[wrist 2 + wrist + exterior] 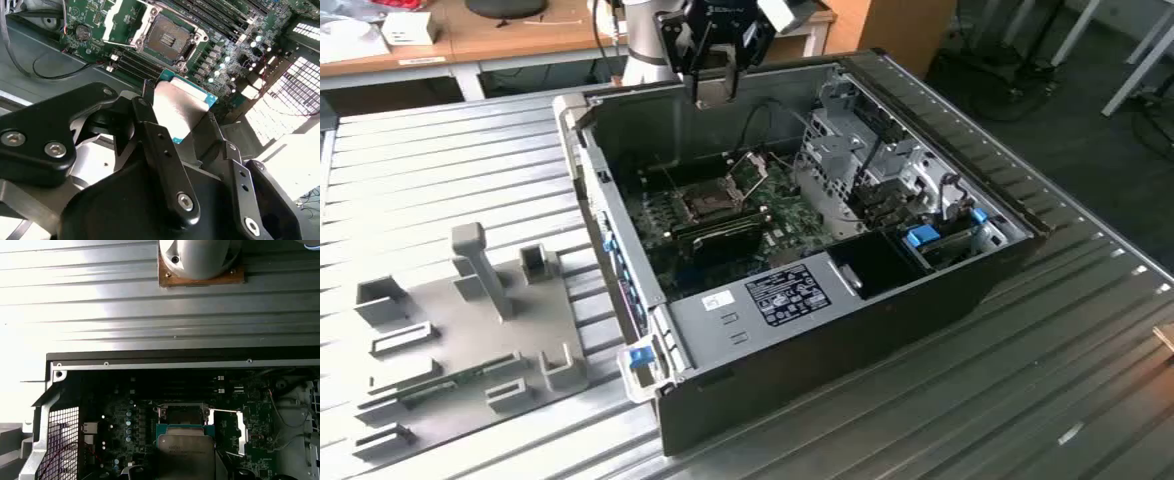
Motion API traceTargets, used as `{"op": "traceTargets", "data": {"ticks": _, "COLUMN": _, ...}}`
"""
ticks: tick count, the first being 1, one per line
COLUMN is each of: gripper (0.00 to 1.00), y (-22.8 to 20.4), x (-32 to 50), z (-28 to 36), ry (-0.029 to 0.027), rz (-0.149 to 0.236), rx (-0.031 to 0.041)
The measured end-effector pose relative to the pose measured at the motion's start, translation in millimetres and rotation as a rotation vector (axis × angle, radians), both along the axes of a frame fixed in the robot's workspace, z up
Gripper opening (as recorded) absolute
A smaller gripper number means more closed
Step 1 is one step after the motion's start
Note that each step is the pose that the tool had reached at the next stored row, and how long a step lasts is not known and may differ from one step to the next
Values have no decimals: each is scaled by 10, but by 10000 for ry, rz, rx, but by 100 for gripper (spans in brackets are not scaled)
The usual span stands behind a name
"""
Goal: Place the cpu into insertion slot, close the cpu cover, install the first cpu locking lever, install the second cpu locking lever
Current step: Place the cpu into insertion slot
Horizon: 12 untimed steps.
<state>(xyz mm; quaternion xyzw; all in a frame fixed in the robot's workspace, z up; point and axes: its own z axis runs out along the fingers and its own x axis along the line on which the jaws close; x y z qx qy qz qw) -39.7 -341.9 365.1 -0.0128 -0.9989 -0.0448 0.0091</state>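
My gripper (712,88) hangs above the back wall of the open computer case (761,320), shut on the cpu (179,105). The cpu is a flat square chip with a grey metal top and a green edge, held between the black fingers (150,135). It also shows in the first wrist view (185,452). Below it on the green circuit board lies the insertion slot (707,205) (167,35) (181,412), open, with a dark centre. The cpu cover (239,432) (122,17) is a silver frame swung up beside the slot.
A drive cage (854,165) and blue tabs (923,236) fill the case's side at the exterior view's right. Black memory slots (135,65) run beside the socket. A grey fixture plate with holders (467,320) lies on the ribbed metal table (1067,350).
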Motion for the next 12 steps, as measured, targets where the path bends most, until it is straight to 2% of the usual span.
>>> {"op": "traceTargets", "data": {"ticks": 12, "gripper": 54, "y": 0, "x": 0, "z": 0, "ry": 0, "rz": 0, "rx": -1}}
